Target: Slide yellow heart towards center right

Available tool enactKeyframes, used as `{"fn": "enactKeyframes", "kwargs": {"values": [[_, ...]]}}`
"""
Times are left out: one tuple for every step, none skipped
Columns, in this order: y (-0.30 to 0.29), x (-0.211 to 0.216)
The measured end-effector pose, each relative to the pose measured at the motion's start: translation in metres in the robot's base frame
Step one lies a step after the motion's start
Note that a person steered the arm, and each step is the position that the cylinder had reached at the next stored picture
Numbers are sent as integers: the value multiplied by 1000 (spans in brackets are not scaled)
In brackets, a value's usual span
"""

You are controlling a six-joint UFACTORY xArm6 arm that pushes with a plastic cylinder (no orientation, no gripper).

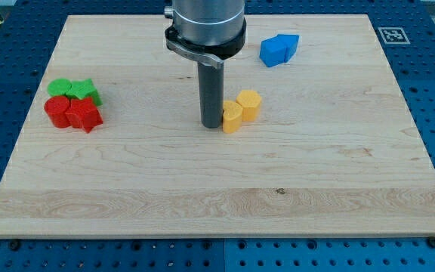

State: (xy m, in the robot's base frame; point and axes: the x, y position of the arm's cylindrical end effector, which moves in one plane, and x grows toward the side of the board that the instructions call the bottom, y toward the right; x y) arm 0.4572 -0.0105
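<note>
The yellow heart (232, 118) lies near the middle of the wooden board (217, 196). My tip (211, 124) stands right at the heart's left side, touching or almost touching it. A yellow hexagon-like block (249, 104) sits against the heart's upper right. The dark rod hangs from the arm's grey end at the view's top centre.
Two blue blocks (279, 49) sit together at the upper right of centre. At the view's left, two green blocks (72, 89) and two red blocks (72, 113) form a tight cluster. A fiducial marker (393, 35) is at the board's top right corner.
</note>
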Motion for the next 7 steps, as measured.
{"fn": "enactKeyframes", "kwargs": {"values": [[10,0],[26,-1],[49,-2],[75,-3],[103,-3],[130,-4],[155,-6]]}}
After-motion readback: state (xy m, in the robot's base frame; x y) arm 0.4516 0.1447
